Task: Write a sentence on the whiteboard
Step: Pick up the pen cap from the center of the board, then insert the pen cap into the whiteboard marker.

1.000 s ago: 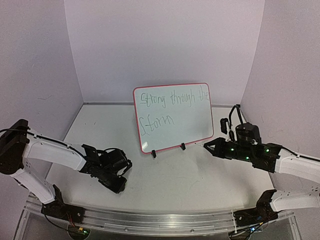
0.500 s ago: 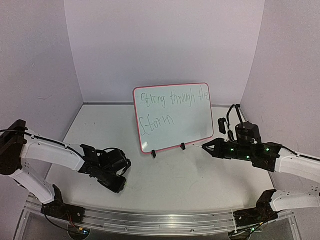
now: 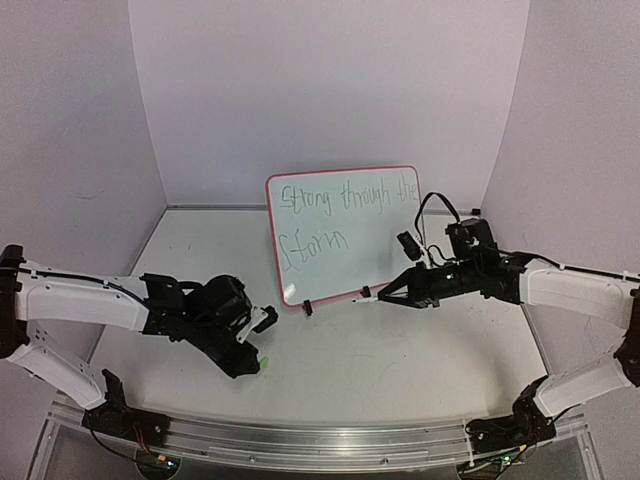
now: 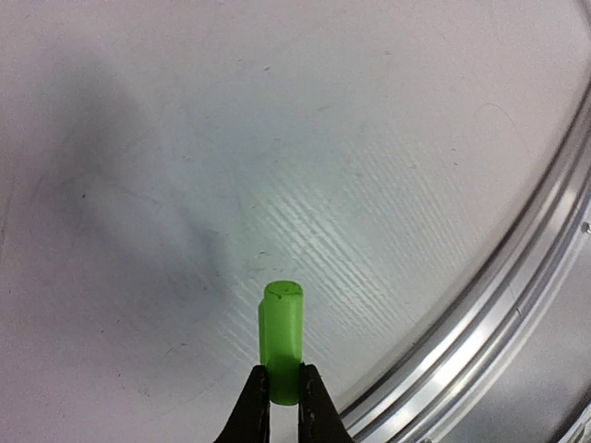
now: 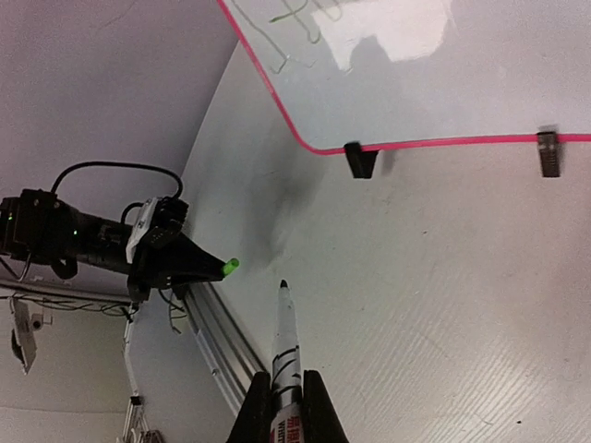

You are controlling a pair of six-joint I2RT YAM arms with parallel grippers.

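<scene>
Near the front edge of the table [image 3: 400, 360], pinches a green cap [image 4: 281, 332] in the closed left pincer [image 4: 283, 383]. Farther in, on the right, clamps an uncapped marker [image 5: 284, 337] in the right pincer [image 5: 284, 383]. Toward the back middle, shows the whiteboard [image 3: 345, 235] propped on two black feet [image 3: 308, 309], bearing green writing.

Top: high, behind arm bases, facing forward and down; whole table [image 3: 400, 370], board [image 3: 345, 235] at back.
Left wrist: close, down along left gripper [image 4: 282, 388] and cap [image 4: 281, 328] onto table, rail [image 4: 462, 351] at right.
Right wrist: low, rolled, along right gripper [image 5: 284, 401] and marker [image 5: 286, 341] across table.
Shared: right wrist and top both show board feet [image 5: 360, 159], left gripper; left-wrist patch probably near-left table edge.
</scene>
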